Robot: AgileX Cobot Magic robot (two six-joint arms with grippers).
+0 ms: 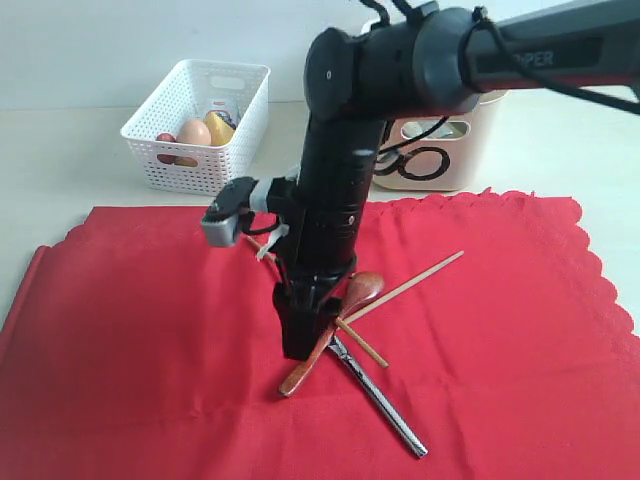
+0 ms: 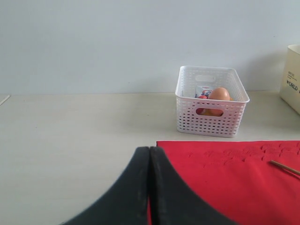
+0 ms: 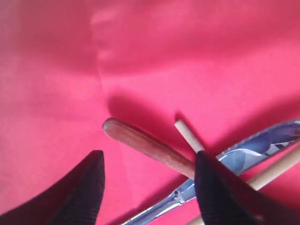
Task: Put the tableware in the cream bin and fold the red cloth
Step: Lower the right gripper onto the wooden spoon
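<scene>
The red cloth lies spread flat, with a dark wooden spoon, a metal knife and two thin chopsticks crossed on its middle. My right gripper points straight down over the spoon's handle end. In the right wrist view the right gripper is open, the spoon handle running between its fingers beside the knife and a chopstick. It grips nothing. The cream bin stands behind the arm. My left gripper is shut and empty, high beside the cloth's corner.
A white lattice basket holding an egg and other food stands at the back left, off the cloth. The same basket shows in the left wrist view, with the bin's edge at the far right. My right arm hides part of the bin.
</scene>
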